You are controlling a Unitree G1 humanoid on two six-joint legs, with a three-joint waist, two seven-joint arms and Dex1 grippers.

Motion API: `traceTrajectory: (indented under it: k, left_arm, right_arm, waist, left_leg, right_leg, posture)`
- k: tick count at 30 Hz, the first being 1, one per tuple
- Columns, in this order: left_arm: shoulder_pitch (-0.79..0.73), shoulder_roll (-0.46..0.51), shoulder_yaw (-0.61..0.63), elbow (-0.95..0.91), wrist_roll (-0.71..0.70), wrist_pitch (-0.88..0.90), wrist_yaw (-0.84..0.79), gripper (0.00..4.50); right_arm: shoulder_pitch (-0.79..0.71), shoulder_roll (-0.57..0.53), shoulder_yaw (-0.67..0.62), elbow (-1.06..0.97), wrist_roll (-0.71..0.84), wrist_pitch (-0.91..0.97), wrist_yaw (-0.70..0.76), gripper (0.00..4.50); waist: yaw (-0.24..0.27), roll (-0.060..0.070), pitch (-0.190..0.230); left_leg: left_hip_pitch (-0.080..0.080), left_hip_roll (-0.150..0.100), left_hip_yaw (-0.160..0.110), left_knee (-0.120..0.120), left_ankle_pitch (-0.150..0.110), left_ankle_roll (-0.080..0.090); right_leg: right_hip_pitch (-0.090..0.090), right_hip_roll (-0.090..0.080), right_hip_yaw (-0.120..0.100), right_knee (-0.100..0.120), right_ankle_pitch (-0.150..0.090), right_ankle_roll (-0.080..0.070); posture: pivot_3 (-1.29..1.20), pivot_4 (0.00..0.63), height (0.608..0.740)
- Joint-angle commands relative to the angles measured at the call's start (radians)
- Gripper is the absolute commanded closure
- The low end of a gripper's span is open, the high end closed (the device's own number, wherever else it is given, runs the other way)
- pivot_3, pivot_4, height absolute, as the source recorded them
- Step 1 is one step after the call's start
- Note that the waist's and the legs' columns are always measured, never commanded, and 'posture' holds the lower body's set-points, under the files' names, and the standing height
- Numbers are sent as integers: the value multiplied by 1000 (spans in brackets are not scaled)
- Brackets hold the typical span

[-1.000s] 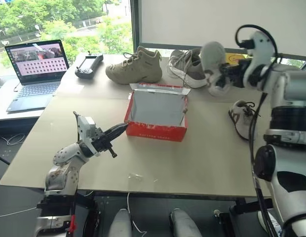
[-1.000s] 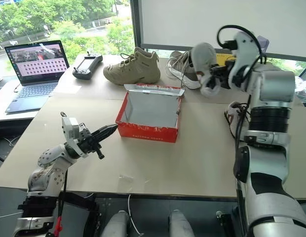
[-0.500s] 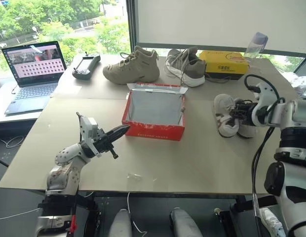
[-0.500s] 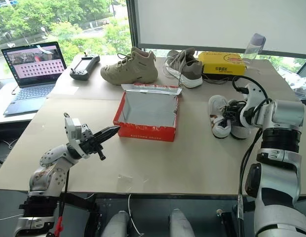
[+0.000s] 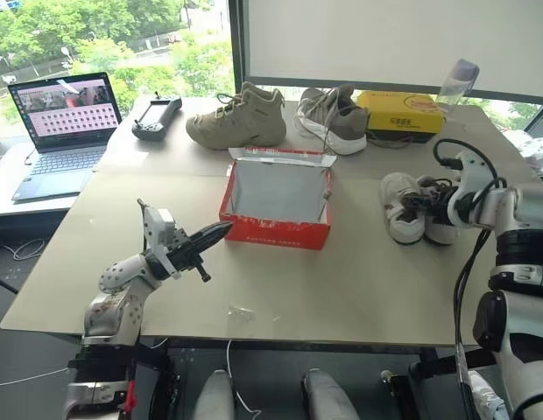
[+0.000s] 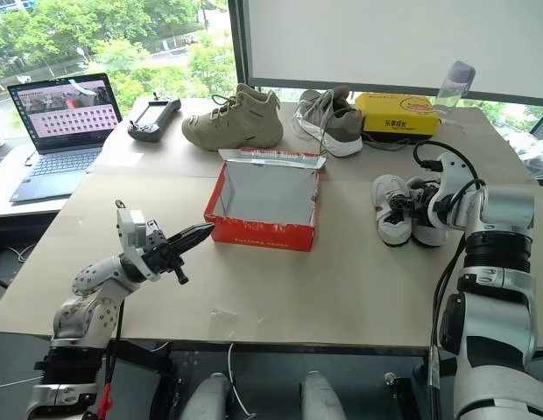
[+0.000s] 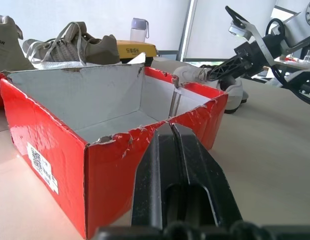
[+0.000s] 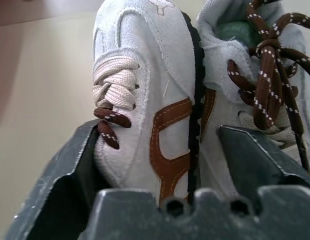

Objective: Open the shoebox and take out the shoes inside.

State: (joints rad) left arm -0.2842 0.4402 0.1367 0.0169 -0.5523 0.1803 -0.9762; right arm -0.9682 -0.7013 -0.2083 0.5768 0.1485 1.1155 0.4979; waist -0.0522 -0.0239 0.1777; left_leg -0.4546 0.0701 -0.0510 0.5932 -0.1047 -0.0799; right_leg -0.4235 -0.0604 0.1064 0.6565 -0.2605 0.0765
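Observation:
The red shoebox (image 5: 276, 199) stands open mid-table, its pale grey inside (image 7: 105, 107) bare. Both small cream shoes (image 5: 403, 208) with dark laces lie side by side on the table to its right. My right gripper (image 5: 419, 203) is low at them, open, its fingers (image 8: 70, 170) spread on either side of one shoe (image 8: 155, 95), the other shoe (image 8: 255, 75) right beside it. My left gripper (image 5: 221, 231) is shut and empty, hovering just off the box's near left corner (image 7: 90, 150) and pointing at it.
Along the far edge sit a tan boot (image 5: 241, 118), a larger grey sneaker (image 5: 337, 114), a flat yellow box (image 5: 403, 112) and a bottle (image 5: 455, 79). A laptop (image 5: 66, 122) and a controller (image 5: 158, 115) are at the far left. Bare table lies in front of the box.
My right arm came down from above the far side with a cream shoe, set it next to the other one, and its fingers spread apart. The left arm stayed still.

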Motion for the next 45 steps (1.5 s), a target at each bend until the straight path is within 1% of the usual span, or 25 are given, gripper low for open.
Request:
traceTrajectory:
  k: [1,5,9,11,14,15,16,19,21,23,26,28,32,36,40,42,45]
  left_arm:
    - [-20,3,3,-3,-6,-6,-11,4500]
    - [-26,2,2,2,-5,-6,-16,4500]
    - [-38,4,1,15,-3,-7,-22,4500]
    - [-43,5,0,20,-1,-9,-25,4500]
    - [-44,7,3,23,2,-10,-23,4500]
    - [-44,9,4,23,4,-11,-20,4500]
    - [-42,11,9,22,8,-11,-11,4500]
    - [-37,15,22,16,12,-11,11,4500]
    - [-18,24,48,-17,22,-9,60,4500]
    - [-1,30,68,-45,28,-6,101,4500]
    - [31,38,138,-87,76,63,299,4500]
    - [34,38,162,-94,93,119,396,4500]
    - [15,22,216,-67,141,146,564,4500]
    - [-15,5,249,-3,194,116,692,4500]
    - [-4,-26,240,28,296,66,821,4500]
    - [9,-59,239,45,331,38,881,4500]
    - [30,-113,247,17,318,42,918,4500]
  right_arm:
    - [-40,-79,30,-126,-7,3,14,683]
    - [-61,-125,51,-189,-1,17,24,683]
    - [-84,-155,46,-253,21,41,39,683]
    - [-80,-162,44,-287,29,53,41,683]
    - [-59,-155,26,-360,56,23,55,683]
    - [-51,-147,14,-401,81,21,72,683]
    - [-25,-130,-2,-487,144,37,120,683]
    - [51,-105,-26,-669,266,73,207,683]
    - [177,-84,-23,-872,360,86,256,683]
    - [256,-65,-30,-989,416,101,261,683]
    - [428,2,33,-1146,390,73,165,683]
    - [477,46,56,-1164,347,51,85,683]
    - [494,169,91,-1120,227,7,-123,683]
    - [552,231,203,-1066,46,-142,-297,683]
    - [662,287,305,-1003,-89,-318,-397,683]
    - [721,318,316,-957,-133,-425,-440,683]
    - [777,348,326,-887,-190,-550,-484,683]
  waist:
    - [4,1,1]
    - [6,1,1]
    - [6,1,1]
    - [5,1,1]
    - [4,1,1]
    - [4,1,1]
    - [4,1,1]
    - [4,1,1]
    - [7,1,1]
    - [8,1,0]
    - [11,0,0]
    - [11,0,0]
    - [8,-1,-1]
    - [10,-2,-2]
    - [15,-4,-3]
    - [17,-5,-3]
    - [18,-5,-3]
  left_leg:
    - [0,0,0,0,0,0]
    - [-1,0,0,0,0,0]
    - [-1,0,0,0,0,0]
    - [-1,0,0,0,0,0]
    - [-1,0,0,0,0,0]
    - [-1,0,0,-1,0,0]
    - [-1,0,0,-1,0,0]
    - [0,0,0,-2,0,0]
    - [0,0,-1,-2,0,0]
    - [-1,0,-2,-2,0,0]
    - [-1,0,-2,0,0,0]
    - [0,0,-2,0,0,0]
    - [0,0,-1,6,0,0]
    - [0,0,-1,5,0,0]
    - [-1,0,-1,1,0,0]
    - [-1,0,-1,0,0,0]
    - [-1,0,-1,0,0,0]
  right_leg:
    - [0,0,0,0,0,0]
    - [-1,0,0,0,0,0]
    - [-1,0,0,0,0,0]
    - [-1,0,0,0,0,0]
    - [-1,0,0,0,0,0]
    - [-1,0,0,0,0,0]
    - [-1,0,0,0,0,0]
    - [-1,0,0,0,0,0]
    - [-1,0,0,0,0,0]
    - [0,0,-2,0,-1,0]
    - [1,0,-1,0,-1,1]
    - [1,0,-2,0,-1,1]
    - [1,0,-1,1,0,-2]
    - [1,0,-1,1,1,-2]
    - [1,0,-1,-1,2,1]
    - [1,0,-1,-2,2,1]
    - [1,0,-1,-2,2,1]
  posture:
    - [0,150,712]
    - [0,150,712]
    - [0,150,712]
    - [0,150,712]
    - [0,150,712]
    - [0,150,712]
    - [0,150,712]
    - [0,150,712]
    - [0,150,712]
    - [0,150,712]
    - [0,150,712]
    - [0,150,712]
    - [0,150,712]
    - [0,150,712]
    - [0,150,712]
    - [0,150,712]
    - [0,150,712]
